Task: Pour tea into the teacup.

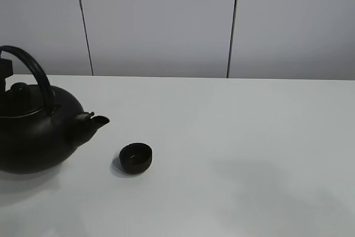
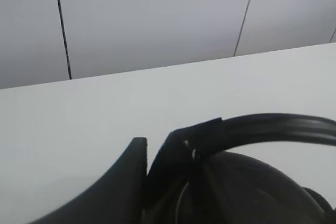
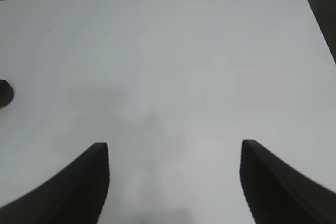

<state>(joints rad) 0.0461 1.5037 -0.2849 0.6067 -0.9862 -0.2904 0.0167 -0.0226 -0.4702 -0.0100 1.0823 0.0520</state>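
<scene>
The small black teacup stands on the white table, just right of and below the kettle's spout. The big black kettle sits upright at the far left. My left gripper is shut on the kettle's arched handle; only a dark block of it shows at the exterior view's left edge. My right gripper is open and empty above bare table, with the teacup far off at the picture's edge. No tea stream shows.
A grey panelled wall runs behind the table's far edge. The table's rounded corner and side edge show in the right wrist view.
</scene>
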